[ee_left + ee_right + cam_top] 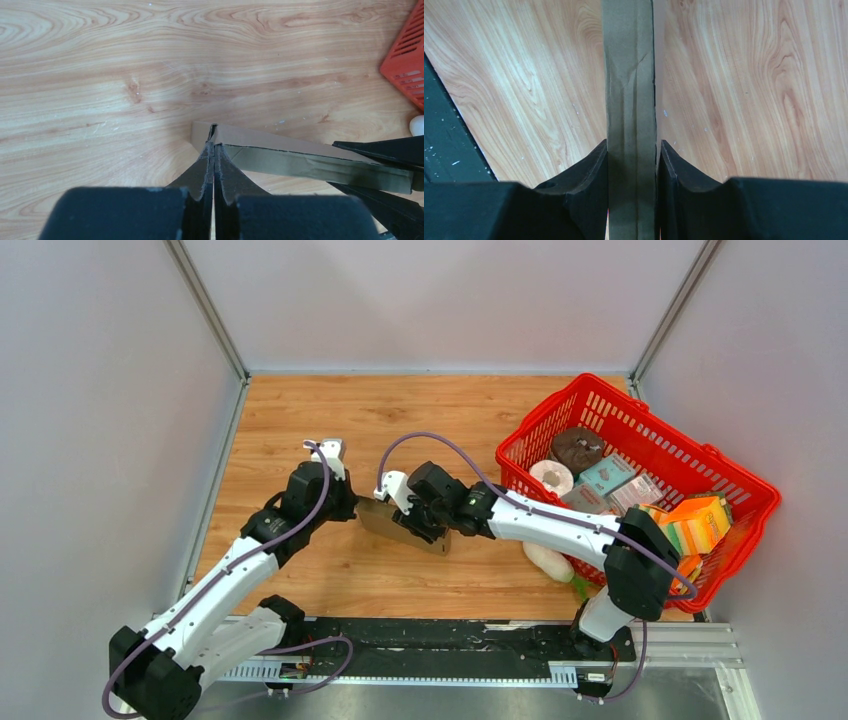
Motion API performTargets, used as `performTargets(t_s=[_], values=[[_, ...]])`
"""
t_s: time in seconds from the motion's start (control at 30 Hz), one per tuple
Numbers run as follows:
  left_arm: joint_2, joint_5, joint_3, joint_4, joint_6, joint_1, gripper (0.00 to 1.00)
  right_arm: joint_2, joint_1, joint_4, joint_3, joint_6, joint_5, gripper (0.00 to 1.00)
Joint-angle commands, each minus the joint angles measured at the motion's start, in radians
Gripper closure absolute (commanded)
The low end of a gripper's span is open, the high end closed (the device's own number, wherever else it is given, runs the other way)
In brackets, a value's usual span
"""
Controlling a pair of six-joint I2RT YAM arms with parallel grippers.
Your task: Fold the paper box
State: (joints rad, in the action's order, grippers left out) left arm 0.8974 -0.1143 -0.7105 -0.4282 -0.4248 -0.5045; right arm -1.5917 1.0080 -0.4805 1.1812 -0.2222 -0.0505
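Note:
The paper box (385,520) is a flat brown cardboard piece held on edge just above the wooden table, between my two grippers. My right gripper (428,525) is shut on it; in the right wrist view the box's narrow creased side (629,75) runs straight up between the fingers of the right gripper (631,145). My left gripper (350,508) is shut, and its tips (214,147) press against the left end of the box (300,155), at a slit in that end. No cardboard shows between the left fingers. The right fingers (385,150) appear at the box's other end.
A red plastic basket (650,405) with several packets and rolls stands at the right; its corner (407,60) shows in the left wrist view. A white object (548,562) lies beside the basket's near side. Grey walls enclose the table, and a black rail (450,635) runs along the near edge.

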Motion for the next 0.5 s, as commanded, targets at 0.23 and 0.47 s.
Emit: performTargets(t_s=[0.23,0.47], values=[[0.017,0.132,-0.046,-0.011,-0.066,0.014,1.0,-0.016,-0.014,-0.04,0.031,-0.002,0.094,0.72],[0.04,0.171,-0.055,0.005,-0.105,0.029,1.0,-0.014,-0.016,-0.04,0.032,-0.006,0.066,0.72]])
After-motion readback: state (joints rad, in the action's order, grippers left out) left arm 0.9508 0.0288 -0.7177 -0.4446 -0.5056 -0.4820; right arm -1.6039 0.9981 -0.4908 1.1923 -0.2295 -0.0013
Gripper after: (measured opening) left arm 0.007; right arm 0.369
